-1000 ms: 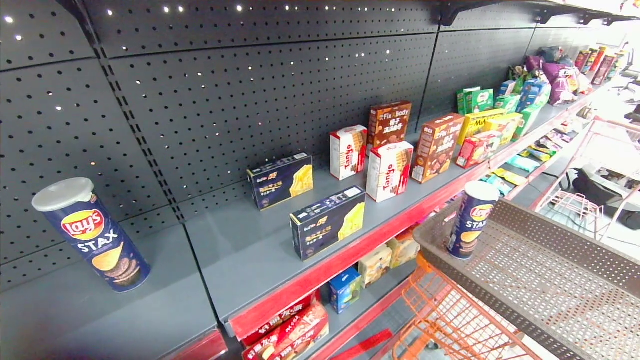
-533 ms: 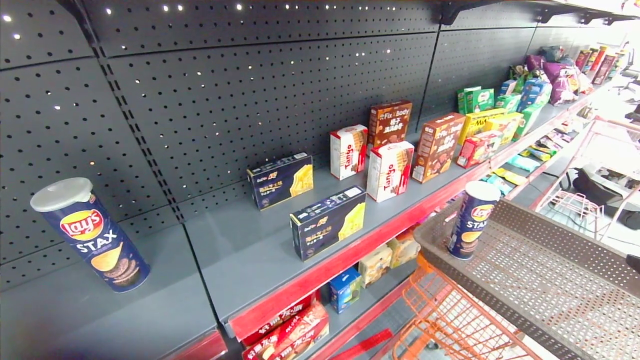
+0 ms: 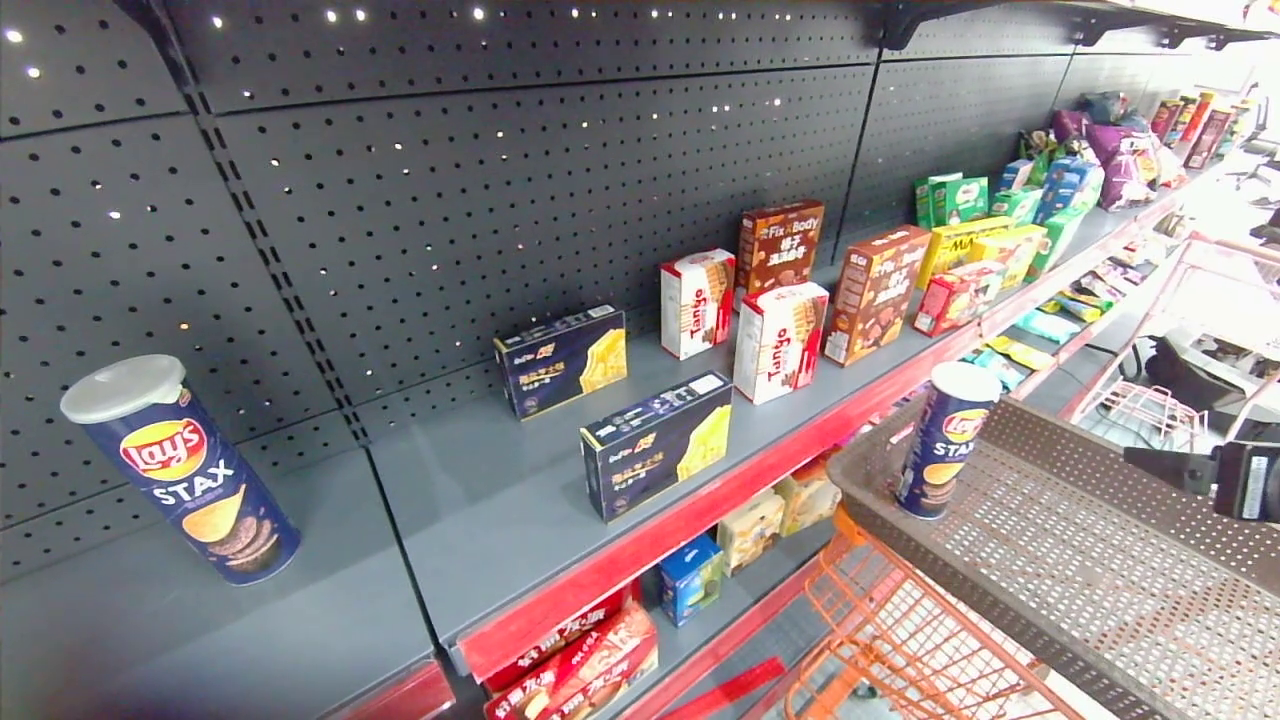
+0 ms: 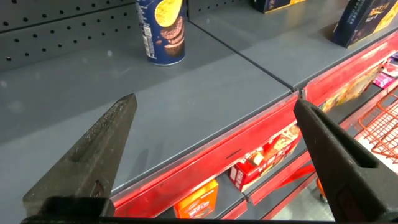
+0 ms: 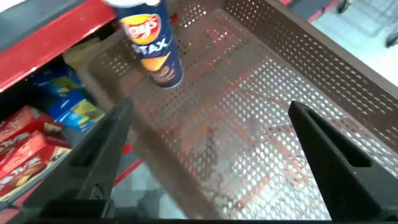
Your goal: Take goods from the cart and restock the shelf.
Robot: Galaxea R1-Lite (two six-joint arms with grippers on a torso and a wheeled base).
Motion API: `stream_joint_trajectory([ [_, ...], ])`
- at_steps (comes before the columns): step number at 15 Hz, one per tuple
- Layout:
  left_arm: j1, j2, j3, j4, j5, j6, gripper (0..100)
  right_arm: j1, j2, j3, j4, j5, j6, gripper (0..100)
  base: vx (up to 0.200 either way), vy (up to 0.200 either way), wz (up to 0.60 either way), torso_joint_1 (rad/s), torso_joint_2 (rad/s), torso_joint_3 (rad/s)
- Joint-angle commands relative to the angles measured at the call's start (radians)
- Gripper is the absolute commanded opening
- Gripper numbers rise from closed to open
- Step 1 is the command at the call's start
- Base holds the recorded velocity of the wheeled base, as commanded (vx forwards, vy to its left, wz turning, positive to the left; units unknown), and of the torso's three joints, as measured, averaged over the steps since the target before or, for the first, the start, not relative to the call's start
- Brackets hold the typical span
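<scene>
**Chip can [image 3: 945, 440] [image 5: 152, 46] upright in the cart tray, left of the wide right gripper [image 3: 1160, 465] [image 5: 211, 106]**

The can stood on its base, lid up, long axis vertical. It sat close to the far left corner of the brown perforated tray [image 3: 1100, 560] [image 5: 280, 81] on top of the orange cart [image 3: 900, 640], and just beside the red front edge of the shelf [image 3: 500, 500].

The right gripper hung over the right part of the same tray, well apart from the can. Its fingers were spread wide, held nothing and pointed left toward the can. In the right wrist view the can stood ahead of the gap between the fingers and off to one side of it. The gripper would therefore probably need to travel left and far across the tray, keeping level so the fingers could close around the can's round side.

The left gripper [image 4: 214, 99] was also spread wide and empty. It hung at the near front of the shelf's left bay, where a second can [image 3: 180, 470] [image 4: 163, 31] stood upright toward the back. That placed the left arm far from the cart, so the right arm looked much the nearer for the pick.

The open grey shelf between the second can and the dark blue boxes [image 3: 655, 445] looked like room for the restock.
</scene>
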Motion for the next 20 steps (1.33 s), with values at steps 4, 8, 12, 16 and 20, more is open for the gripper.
stream_joint_trajectory([
  [4, 0.001, 0.0, 0.0, 0.0, 0.001, 0.0, 100, 0.025, 0.415, -0.061, -0.261, 0.006, -0.022, 100, 0.0, 0.0, 0.0, 0.0, 0.0, 0.0],
  [8, 0.001, 0.0, 0.0, 0.0, 0.001, 0.0, 100, 0.063, 0.473, -0.058, -0.338, 0.025, -0.023, 100, 0.0, 0.0, 0.0, 0.0, 0.0, 0.0],
  [12, -0.001, 0.0, 0.0, 0.0, -0.001, 0.0, 100, 0.129, 0.47, -0.052, -0.388, 0.055, -0.031, 100, 0.0, 0.0, 0.0, 0.0, 0.0, 0.0],
  [16, 0.001, 0.0, 0.0, 0.0, -0.001, 0.0, 100, 0.16, 0.489, -0.047, -0.459, 0.055, -0.072, 100, 0.0, 0.0, 0.0, 0.0, 0.0, 0.0],
  [20, 0.001, 0.0, -0.001, 0.0, 0.001, 0.0, 100, 0.169, 0.559, -0.052, -0.552, 0.055, -0.109, 100, 0.0, 0.0, 0.0, 0.0, 0.0, 0.0],
])
